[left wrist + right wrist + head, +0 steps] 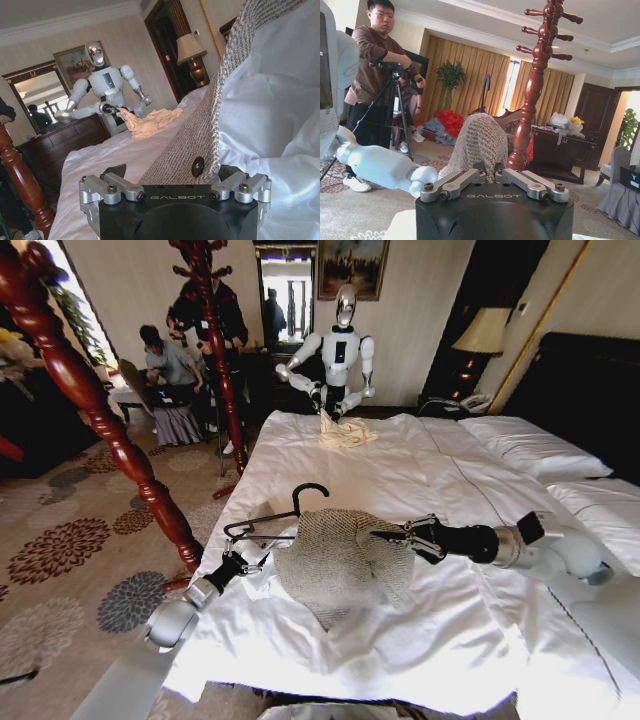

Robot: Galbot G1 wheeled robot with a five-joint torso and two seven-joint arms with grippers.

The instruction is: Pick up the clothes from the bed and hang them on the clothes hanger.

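Observation:
The clothes (340, 558), a grey-beige herringbone jacket, lie bunched and partly lifted in the middle of the bed (430, 465). The black clothes hanger (268, 526) stands up at the jacket's left edge, hook uppermost. My left gripper (248, 562) is at the hanger's lower left end and is open. My right gripper (388, 536) is shut on the jacket's right edge. In the left wrist view the jacket (200, 135) rises just beyond the left gripper (177, 174), showing a dark button. In the right wrist view the jacket (476, 140) stands up out of the right gripper (490, 174).
A second robot (338, 350) stands at the bed's far side, holding a cream garment (345, 430). A dark red wooden coat stand (100, 410) rises close on the left, with another post (215, 340) behind. Pillows (530, 445) lie at the right. People with a tripod are in the room behind.

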